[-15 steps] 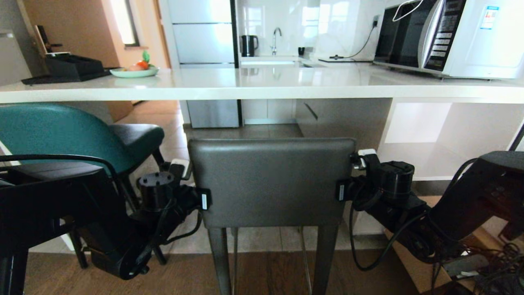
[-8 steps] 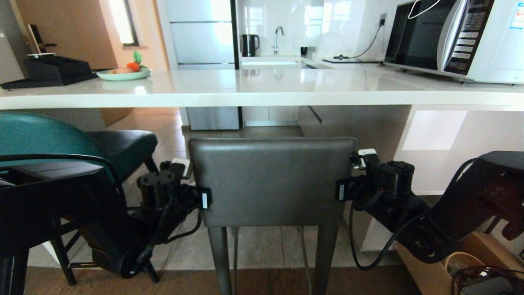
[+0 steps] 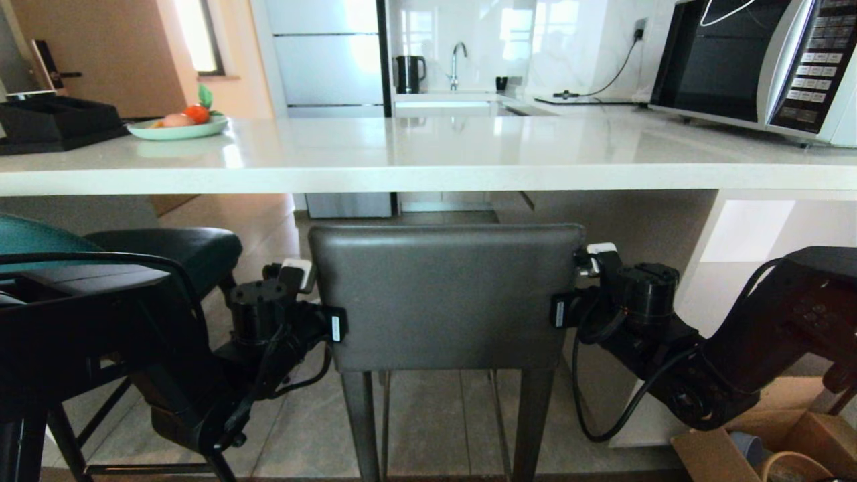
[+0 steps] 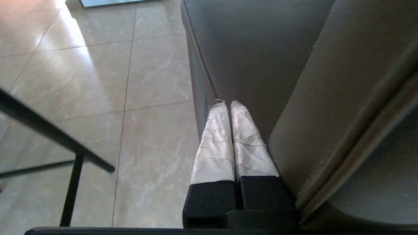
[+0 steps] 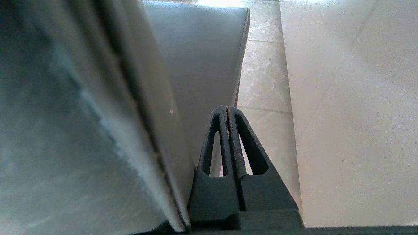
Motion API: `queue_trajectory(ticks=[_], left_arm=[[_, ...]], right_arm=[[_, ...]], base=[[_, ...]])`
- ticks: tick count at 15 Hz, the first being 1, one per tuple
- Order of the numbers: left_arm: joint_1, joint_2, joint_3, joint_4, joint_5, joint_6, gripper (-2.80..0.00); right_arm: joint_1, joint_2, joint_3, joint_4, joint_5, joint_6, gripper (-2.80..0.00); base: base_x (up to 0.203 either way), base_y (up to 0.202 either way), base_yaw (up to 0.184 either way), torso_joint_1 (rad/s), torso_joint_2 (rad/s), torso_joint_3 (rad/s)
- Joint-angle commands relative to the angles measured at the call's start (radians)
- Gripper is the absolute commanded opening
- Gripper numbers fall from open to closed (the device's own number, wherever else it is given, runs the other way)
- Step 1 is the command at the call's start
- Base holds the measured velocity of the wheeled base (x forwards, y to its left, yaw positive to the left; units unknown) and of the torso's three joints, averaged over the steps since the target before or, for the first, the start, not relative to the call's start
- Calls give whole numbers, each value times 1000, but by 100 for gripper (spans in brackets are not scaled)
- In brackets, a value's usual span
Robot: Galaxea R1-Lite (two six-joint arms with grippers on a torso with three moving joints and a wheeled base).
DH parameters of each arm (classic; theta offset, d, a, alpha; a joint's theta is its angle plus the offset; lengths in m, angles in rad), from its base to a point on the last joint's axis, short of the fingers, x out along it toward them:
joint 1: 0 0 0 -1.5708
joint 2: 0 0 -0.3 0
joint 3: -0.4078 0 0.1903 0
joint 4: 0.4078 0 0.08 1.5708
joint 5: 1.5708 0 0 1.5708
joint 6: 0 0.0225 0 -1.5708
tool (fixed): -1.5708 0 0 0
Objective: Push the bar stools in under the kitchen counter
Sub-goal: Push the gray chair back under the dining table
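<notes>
The kitchen counter, a long glossy white slab, runs left to right, its front edge just above the grey stool, whose squared, smooth leather back faces the robot. The teal stool, curved-backed on thin black legs, stands at the counter's left end. The left gripper and right gripper, fingers pressed together and holding nothing, flank the grey back's side edges.

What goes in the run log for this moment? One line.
left tool: shut, at grey stool left edge | right tool: shut, at right edge | teal stool: left | counter: ahead
</notes>
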Motion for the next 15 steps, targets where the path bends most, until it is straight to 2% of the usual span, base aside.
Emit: queue_trajectory(ticks=[1, 5, 13, 15], left_arm=[[0, -2, 4, -9, 0, -1, -280], [-15, -4, 10, -10, 3, 7, -280], [-11, -20, 47, -10, 20, -2, -280], [10, -30, 77, -10, 19, -8, -280]], right_arm=[[0, 1, 0, -7, 0, 0, -280], [0, -2, 9, -14, -2, 1, -280], [0, -30, 58, -51, -15, 3, -280], [0, -57, 87, -51, -19, 21, -280]], base=[[185, 0, 1, 2, 3, 2], [155, 0, 3, 1, 2, 1], [0, 0, 0, 0, 0, 0], [0, 0, 0, 0, 0, 0]])
